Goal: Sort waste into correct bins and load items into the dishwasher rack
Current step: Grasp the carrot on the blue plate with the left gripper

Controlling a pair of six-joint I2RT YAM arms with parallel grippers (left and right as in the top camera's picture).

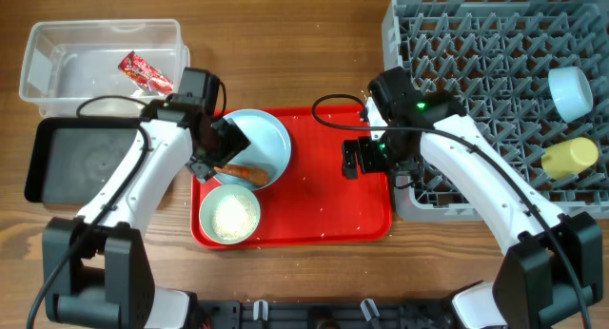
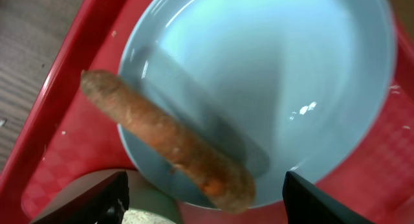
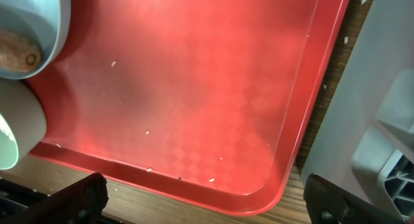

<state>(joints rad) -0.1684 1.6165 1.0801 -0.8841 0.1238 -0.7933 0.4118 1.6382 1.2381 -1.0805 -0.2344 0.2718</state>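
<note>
Orange carrot (image 1: pixel 243 172) (image 2: pixel 168 140) is laid across lower-left rim of pale blue round plate (image 1: pixel 271 134) (image 2: pixel 278 81), which is set on large red tray (image 1: pixel 324 201) (image 3: pixel 194 88) on wooden surface (image 1: pixel 285 44). L fingers (image 2: pixel 97 198) are spread wide either side of carrot's near end, prob. not touching it. R fingers (image 3: pixel 81 198) are spread too, nothing btwn them, above tray's bare right part. Pale blue bowl (image 1: pixel 204 207) w/ white rice (image 1: pixel 233 215) is seen just below plate. Red printed snack wrapper (image 1: pixel 145 72) is in clear rectangular plastic tub (image 1: pixel 67 67). 2nd pale blue bowl (image 1: pixel 571 91) & small yellow cup (image 1: pixel 569 156) are lodged in grey pegged dishwasher rack (image 1: pixel 476 63).
</note>
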